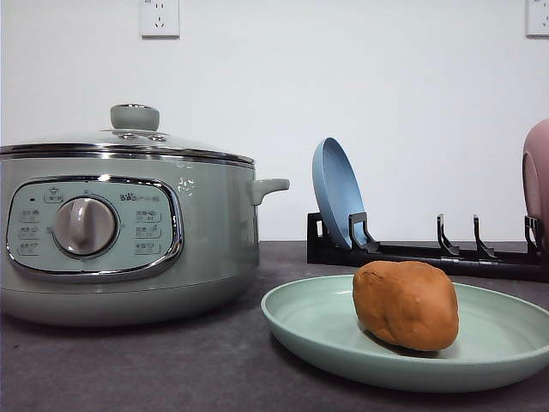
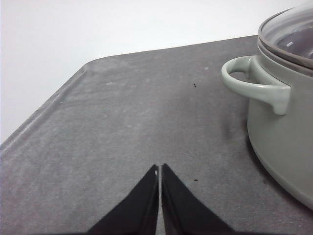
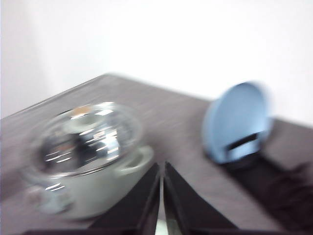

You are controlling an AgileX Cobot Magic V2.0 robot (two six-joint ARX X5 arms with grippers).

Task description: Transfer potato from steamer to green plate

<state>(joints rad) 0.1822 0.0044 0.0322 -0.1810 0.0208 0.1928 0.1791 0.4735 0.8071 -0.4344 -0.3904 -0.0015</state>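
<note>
Kitchen mock-up: steamer, plate rack

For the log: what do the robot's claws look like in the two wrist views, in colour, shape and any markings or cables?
Both look alike. The left claw has two matte black fingers, flat and wedge-shaped, tapering to thin pointed tips; one tip carries a small pale nick. The right claw shows the same black tapered wedges, though that picture is blurred. No cables, labels or printed markings can be seen on either.

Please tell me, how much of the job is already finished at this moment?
The transfer looks done: the potato lies on the green plate, and the steamer has its glass lid on. Nothing is in hand: the left pincer and right pincer are shut and empty. Nothing appears left.
</note>
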